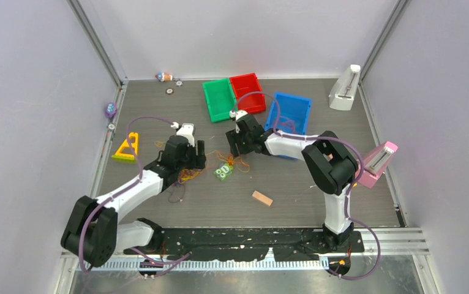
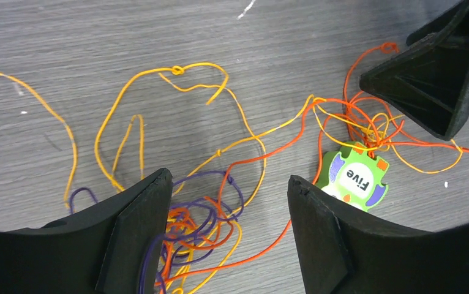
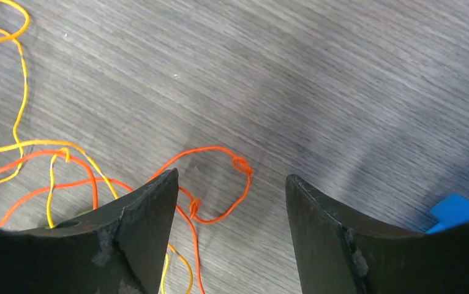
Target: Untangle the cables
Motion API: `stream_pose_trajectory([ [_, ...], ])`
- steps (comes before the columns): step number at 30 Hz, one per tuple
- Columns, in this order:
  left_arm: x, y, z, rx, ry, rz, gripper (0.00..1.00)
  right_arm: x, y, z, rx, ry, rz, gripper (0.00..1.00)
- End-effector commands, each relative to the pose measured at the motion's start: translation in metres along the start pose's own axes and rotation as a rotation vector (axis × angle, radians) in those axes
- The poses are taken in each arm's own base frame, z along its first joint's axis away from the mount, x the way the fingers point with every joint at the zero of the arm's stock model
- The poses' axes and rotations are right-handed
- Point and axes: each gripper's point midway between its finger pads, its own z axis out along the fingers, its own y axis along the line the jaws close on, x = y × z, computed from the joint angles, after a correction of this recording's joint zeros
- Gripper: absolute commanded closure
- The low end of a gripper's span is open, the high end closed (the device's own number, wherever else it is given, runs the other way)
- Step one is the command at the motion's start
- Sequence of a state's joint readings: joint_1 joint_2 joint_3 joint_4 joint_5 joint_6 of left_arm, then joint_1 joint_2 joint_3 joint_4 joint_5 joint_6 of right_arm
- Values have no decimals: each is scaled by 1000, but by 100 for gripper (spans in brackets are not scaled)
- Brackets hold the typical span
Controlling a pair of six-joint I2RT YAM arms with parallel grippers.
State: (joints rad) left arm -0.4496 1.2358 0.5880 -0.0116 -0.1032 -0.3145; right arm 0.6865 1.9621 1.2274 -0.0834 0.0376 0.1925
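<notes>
Grey table [image 1: 305,184]: left gripper [image 2: 229,180] and right gripper [image 3: 232,177] hover, spread, over cables [image 2: 176,70].

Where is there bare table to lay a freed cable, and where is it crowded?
Free: between the wooden block and the right arm; between blue bin and white stand. Crowded: the cables around the green tile, between left pincer and right pincer.

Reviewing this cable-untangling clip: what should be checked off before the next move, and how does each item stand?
1. Left gripper jaws open, empty: ok.
2. Right gripper jaws open, empty: ok.
3. Cables separated: not ok, purple, orange and yellow strands clump together.
4. Green tile free of strands: not ok, orange tangle at its edge.
5. Orange loop on the table, in line with the right jaws' gap: ok.
</notes>
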Motion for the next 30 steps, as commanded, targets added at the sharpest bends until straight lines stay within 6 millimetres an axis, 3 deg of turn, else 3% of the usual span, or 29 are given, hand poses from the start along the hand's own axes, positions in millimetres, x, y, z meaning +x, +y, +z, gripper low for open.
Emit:
stream_pose_trajectory([
  [1, -31, 10, -14, -51, -169, -47, 30, -7, -6, 4, 73, 21, 2, 32],
  [3, -32, 14, -19, -68, -193, -64, 31, -4, -3, 6, 70, 47, -17, 45],
  [5, -32, 17, -21, -81, -204, -74, 31, -6, 1, 5, 76, 44, -46, 67],
  [6, -31, 19, -21, -89, -205, -79, 31, -8, 6, 3, 73, 36, -66, 83],
  [8, -32, 20, -22, -94, -207, -89, 32, -19, 12, -6, 55, -19, -76, 93],
  [9, -32, 20, -21, -93, -205, -91, 32, -29, 15, -16, 35, -76, -72, 94],
  [10, -33, 18, -21, -88, -204, -91, 32, -22, 15, -21, 24, -81, -73, 94],
  [11, -32, 18, -21, -87, -200, -91, 32, -42, 20, -37, 1, -160, -64, 94],
  [12, -33, 18, -21, -87, -197, -91, 33, -38, 20, -42, -10, -174, -62, 95],
  [13, -33, 18, -22, -89, -195, -89, 33, -58, 25, -62, -31, -253, -54, 95],
  [14, -34, 18, -24, -89, -197, -88, 33, -58, 26, -70, -46, -266, -55, 94],
  [15, -35, 18, -25, -85, -203, -86, 33, -73, 30, -92, -63, -320, -53, 94],
  [16, -36, 17, -27, -76, -212, -82, 33, -75, 32, -101, -78, -333, -55, 94],
  [18, -39, 12, -30, -39, -241, -73, 32, -99, 39, -145, -123, -422, -62, 95],
  [23, -44, -6, -36, 74, -291, -51, 27, -113, 49, -210, -191, -465, -84, 95],
  [24, -44, -11, -37, 103, -297, -42, 26, -125, 52, -230, -209, -505, -88, 95],
  [30, -48, -44, -46, 302, -351, 2, 19, -148, 71, -299, -314, -539, -119, 95],
])
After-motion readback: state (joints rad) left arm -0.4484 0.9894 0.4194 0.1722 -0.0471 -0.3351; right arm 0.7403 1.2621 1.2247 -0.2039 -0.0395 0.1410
